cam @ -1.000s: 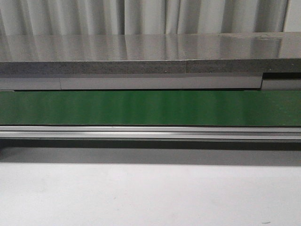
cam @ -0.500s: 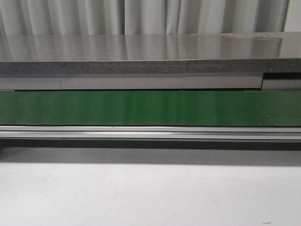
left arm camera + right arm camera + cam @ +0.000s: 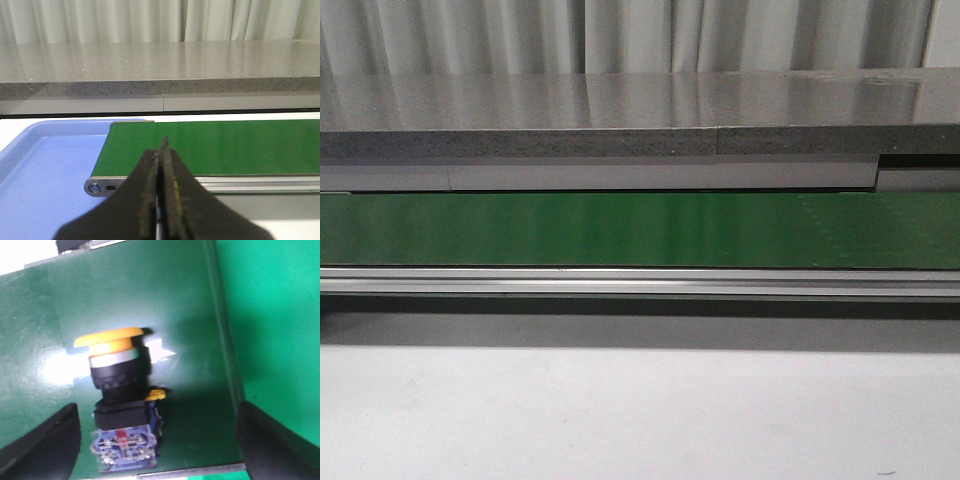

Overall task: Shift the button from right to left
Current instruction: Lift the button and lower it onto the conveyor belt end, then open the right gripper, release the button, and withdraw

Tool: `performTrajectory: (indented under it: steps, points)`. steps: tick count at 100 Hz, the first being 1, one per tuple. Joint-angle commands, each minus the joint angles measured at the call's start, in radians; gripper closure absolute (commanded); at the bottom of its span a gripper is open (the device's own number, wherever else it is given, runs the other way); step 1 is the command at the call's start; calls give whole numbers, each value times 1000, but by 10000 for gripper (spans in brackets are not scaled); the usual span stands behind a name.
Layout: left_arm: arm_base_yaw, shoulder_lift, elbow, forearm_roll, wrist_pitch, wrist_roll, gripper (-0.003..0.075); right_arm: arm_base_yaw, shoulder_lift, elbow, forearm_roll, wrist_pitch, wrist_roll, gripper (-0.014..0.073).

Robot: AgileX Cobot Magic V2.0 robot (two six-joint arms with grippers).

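Note:
In the right wrist view the button (image 3: 120, 390) lies on its side on the dark green conveyor belt (image 3: 190, 315). Its yellow-orange cap points away from the fingers, and its blue and black body is nearest them. My right gripper (image 3: 157, 450) is open, one finger on each side of the button's body and neither touching it. In the left wrist view my left gripper (image 3: 160, 157) is shut on nothing and hovers over the end of the belt (image 3: 225, 145). The front view shows neither the button nor the grippers.
A blue tray (image 3: 45, 170) lies beside and under the belt's end roller. A grey stone counter (image 3: 620, 110) runs behind the green belt (image 3: 640, 228), with curtains beyond. A metal rail (image 3: 640, 283) borders the belt above the white table (image 3: 640, 410).

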Motion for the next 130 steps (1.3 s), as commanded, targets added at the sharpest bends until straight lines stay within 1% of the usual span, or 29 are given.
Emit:
performTrajectory:
  steps: [1,10,15,20,26,28,29,32,34,35,38,40,41,44,48,53,73,84,96,111,122,130]
  points:
    - [-6,-32,45,-1,-75,-11,741,3,-65,-22,20,-33,-7,-35]
    - [-6,-32,45,-1,-75,-11,741,16,-100,-22,12,-33,-14,-20]
    - [-6,-32,45,-1,-75,-11,741,28,-120,-22,-9,-27,-17,7]
    - [-6,-32,45,-1,-75,-11,741,42,-140,-22,-37,-20,-17,58]
    - [-6,-32,45,-1,-75,-11,741,62,-166,-22,-66,-12,-17,166]
    - [-6,-32,45,-1,-75,-11,741,70,-175,-22,-77,-8,-16,227]
    - [-6,-32,45,-1,-75,-11,741,72,-178,-22,-80,-7,-16,227]
    - [-6,-32,45,-1,-75,-11,741,81,-190,-21,-88,-3,-16,312]
    - [-6,-32,45,-1,-75,-11,741,87,-201,-18,-93,-3,-16,347]
    - [-6,-32,45,-1,-75,-11,741,89,-208,-16,-95,-3,-16,382]
    - [-6,-32,45,-1,-75,-11,741,99,-223,-8,-98,-6,-16,451]
    - [-6,-32,45,-1,-75,-11,741,103,-234,-2,-103,-10,-16,517]
    - [-6,-32,45,-1,-75,-11,741,105,-237,-1,-106,-11,-16,517]
    - [-6,-32,45,-1,-75,-11,741,109,-252,8,-111,-14,-16,592]
    - [-6,-32,45,-1,-75,-11,741,114,-276,24,-118,-20,-16,670]
    - [-6,-32,45,-1,-75,-11,741,121,-307,48,-125,-36,-16,656]
    - [-6,-32,45,-1,-75,-11,741,131,-457,184,-135,-136,-16,661]
    - [-6,-32,45,-1,-75,-11,741,133,-537,254,-172,-188,-16,661]
    - [-6,-32,45,-1,-75,-11,741,164,-616,335,-227,-258,-16,661]
    - [-6,-32,45,-1,-75,-11,741,214,-702,412,-229,-336,-16,661]
    - [-6,-32,45,-1,-75,-11,741,246,-755,458,-228,-358,-16,661]
    - [-6,-32,45,-1,-75,-11,741,250,-802,492,-221,-359,-16,661]
